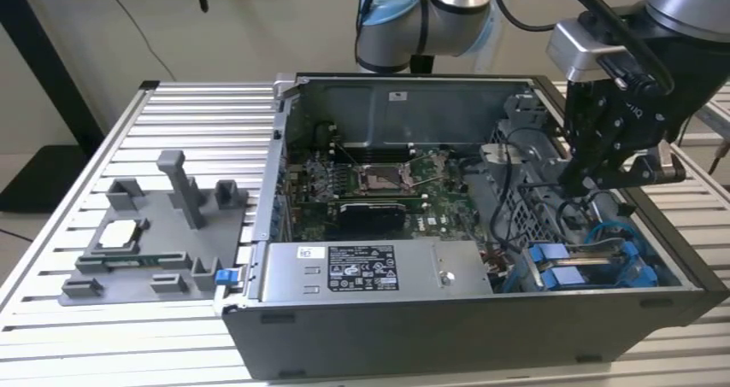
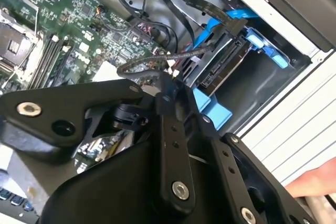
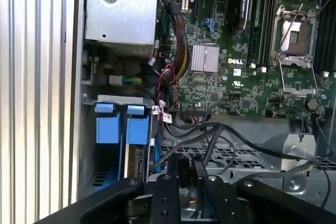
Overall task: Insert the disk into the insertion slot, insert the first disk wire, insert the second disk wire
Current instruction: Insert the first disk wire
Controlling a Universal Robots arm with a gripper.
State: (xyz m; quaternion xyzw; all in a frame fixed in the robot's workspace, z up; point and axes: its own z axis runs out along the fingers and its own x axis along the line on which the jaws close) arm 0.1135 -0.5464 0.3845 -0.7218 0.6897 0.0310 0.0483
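The gripper (image 2: pixel 163 92) has its jaws drawn nearly together, seemingly pinching the plug end of a dark disk wire (image 2: pixel 143 65) that loops off from the tips. Just beyond them the disk (image 2: pixel 228 59) sits in its blue carrier inside the insertion slot (image 3: pixel 118 98), connector edge facing the gripper. I judge a wire step is in hand; seating the plug calls for squaring it to that edge, then a gentle push. Farther off lies the motherboard (image 2: pixel 63 30)
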